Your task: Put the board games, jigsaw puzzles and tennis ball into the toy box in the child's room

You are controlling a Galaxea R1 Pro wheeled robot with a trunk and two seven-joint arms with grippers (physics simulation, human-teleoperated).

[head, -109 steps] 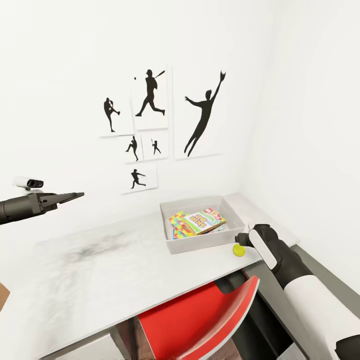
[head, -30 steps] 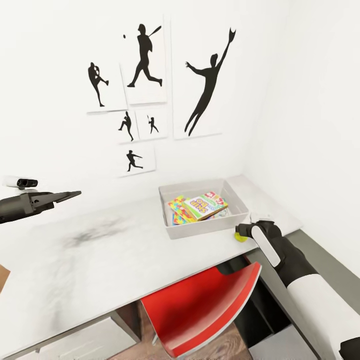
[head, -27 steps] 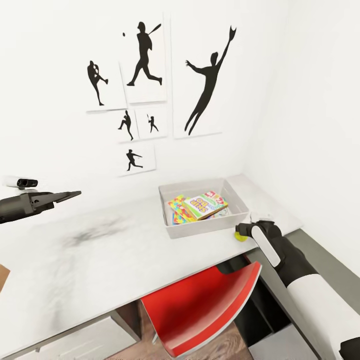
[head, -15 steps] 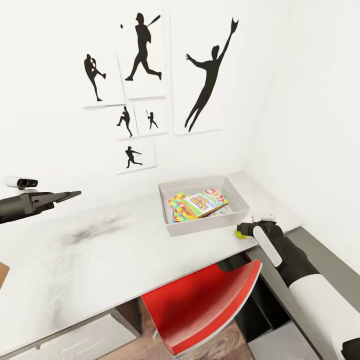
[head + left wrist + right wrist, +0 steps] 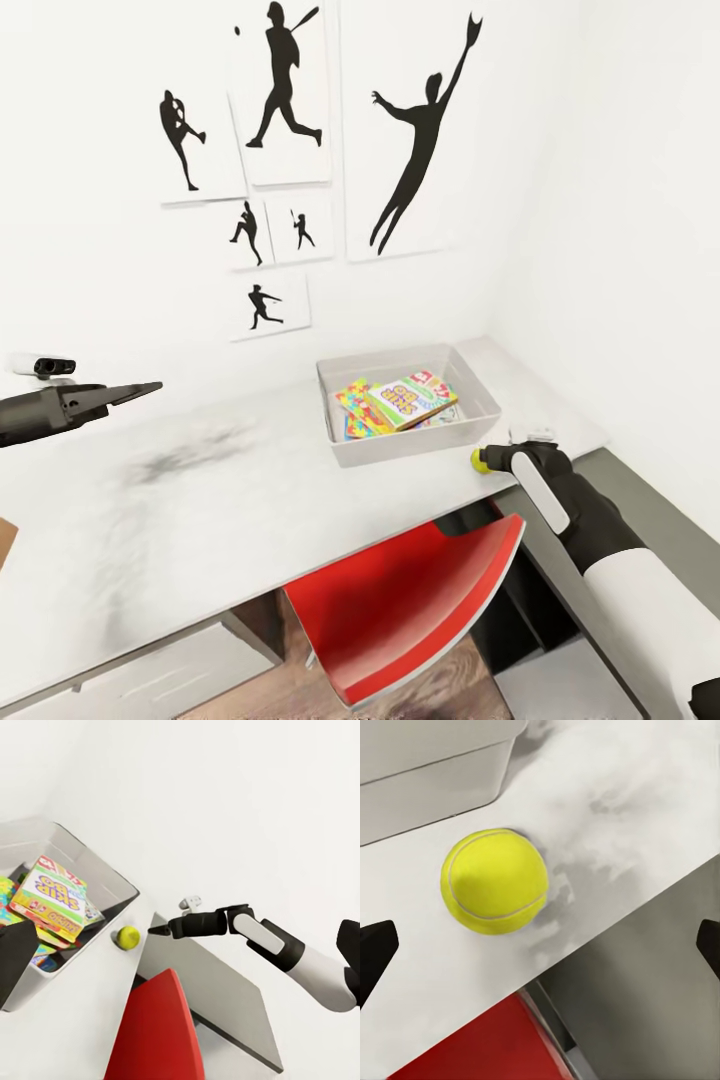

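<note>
White walls meet at a corner behind the table, a long desk with a pale grey-white top, and black baseball-player silhouette pictures hang on the wall above it. Toward the corner end of the table sits the toy box, a shallow light-grey bin. Inside the toy box lie a multicoloured jigsaw puzzle and, on top of it, a board game with a white, red and yellow cover and large letters; the left wrist view shows the same game box resting tilted over the other contents. The tennis ball lies on the table just outside the toy box, near the box's front corner and close to the table's front edge; the right wrist view shows the yellow ball resting on the tabletop beside the box wall. The right gripper is just beside the ball, its dark fingers spread wide apart with the ball between them and not touching them. The left gripper hangs above the table, well apart from the toy box, its two thin fingers spread wide apart and empty. A red chair is tucked under the table's front edge below the toy box.
</note>
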